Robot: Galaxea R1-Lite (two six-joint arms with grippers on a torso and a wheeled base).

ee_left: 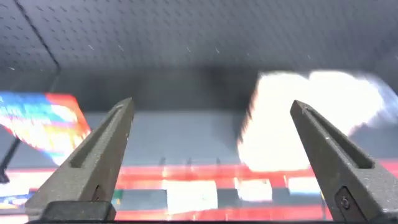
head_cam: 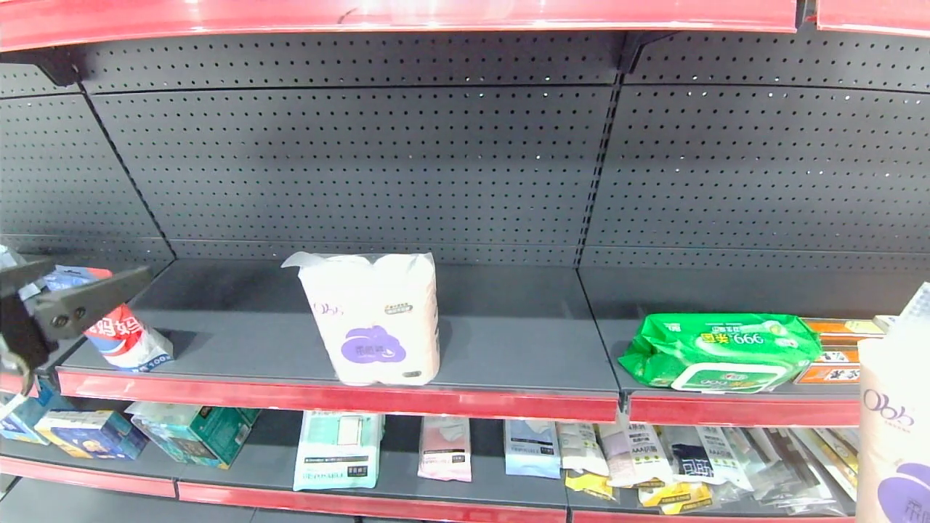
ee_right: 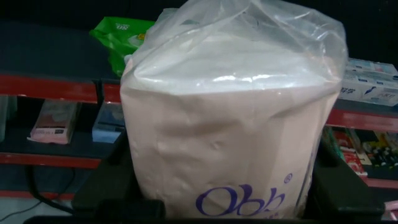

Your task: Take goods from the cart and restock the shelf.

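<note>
Shelf deck (head_cam: 508, 341) mid-frame | right gripper (ee_right: 230, 193) clamps tissue pack (head_cam: 894, 428), lower right; deck up-left of it | left gripper (ee_left: 211, 106) splayed

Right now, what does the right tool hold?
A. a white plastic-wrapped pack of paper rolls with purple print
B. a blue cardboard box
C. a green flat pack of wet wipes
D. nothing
A: the right tool is shut on the white plastic-wrapped pack of paper rolls; the green flat pack of wet wipes lies on the shelf.
</note>
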